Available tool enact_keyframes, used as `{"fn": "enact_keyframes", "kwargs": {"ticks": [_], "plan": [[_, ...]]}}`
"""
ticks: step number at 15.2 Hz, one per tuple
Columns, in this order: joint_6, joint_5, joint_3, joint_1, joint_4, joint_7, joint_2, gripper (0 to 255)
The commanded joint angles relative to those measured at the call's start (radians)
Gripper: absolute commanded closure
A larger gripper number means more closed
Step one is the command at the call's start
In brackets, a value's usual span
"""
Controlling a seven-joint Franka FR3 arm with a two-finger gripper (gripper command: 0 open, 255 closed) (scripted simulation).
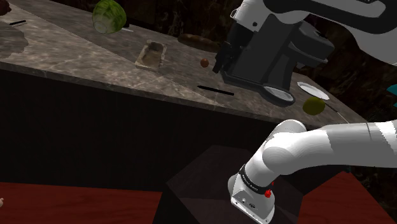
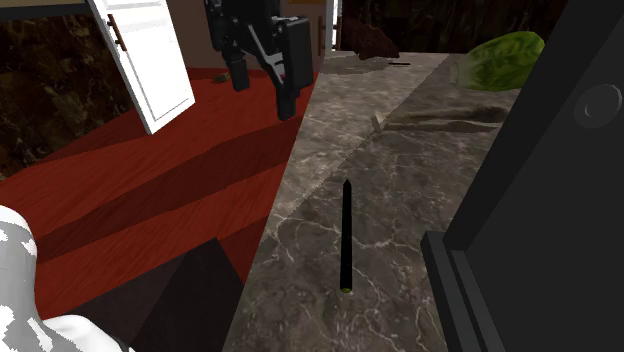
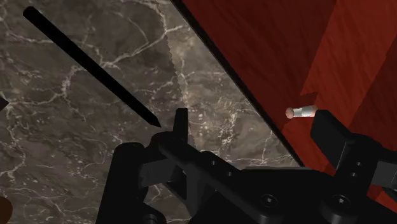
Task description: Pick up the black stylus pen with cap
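The black stylus pen (image 1: 215,90) lies flat on the dark marble counter (image 1: 83,57), close to its front edge. It is a thin black stick (image 2: 346,235) with a pointed end (image 3: 95,70). My black gripper (image 1: 221,63) hangs in the air above the counter, a little off from the pen. In the wrist view the gripper (image 3: 254,127) is open, its fingers wide apart and holding nothing. One finger (image 3: 181,124) is just short of the pen's tip and the other is out over the red floor. In the second exterior view the gripper (image 2: 262,92) floats beyond the pen's far end.
A green cabbage (image 1: 109,16), a beige-brown tray (image 1: 151,54), a small brown item (image 1: 203,63), a white plate (image 1: 313,90) and a green fruit (image 1: 313,105) share the counter. A large black box (image 2: 540,200) stands beside the pen. A small pale cylinder (image 3: 301,112) lies on the red floor (image 2: 180,170).
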Motion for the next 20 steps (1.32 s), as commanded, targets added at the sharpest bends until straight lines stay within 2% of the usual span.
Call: {"fn": "enact_keyframes", "kwargs": {"ticks": [1,7,11,14,20], "plan": [[0.000,0.000,0.000,0.000,0.000,0.000,0.000,0],[0.105,-0.100,-0.199,0.045,-0.100,-0.400,-0.002,0],[0.185,-0.155,-0.343,0.088,-0.110,-0.671,0.063,0],[0.245,-0.179,-0.456,0.139,-0.089,-0.876,0.142,0],[0.328,-0.186,-0.478,0.138,-0.156,-0.891,0.159,0]]}}
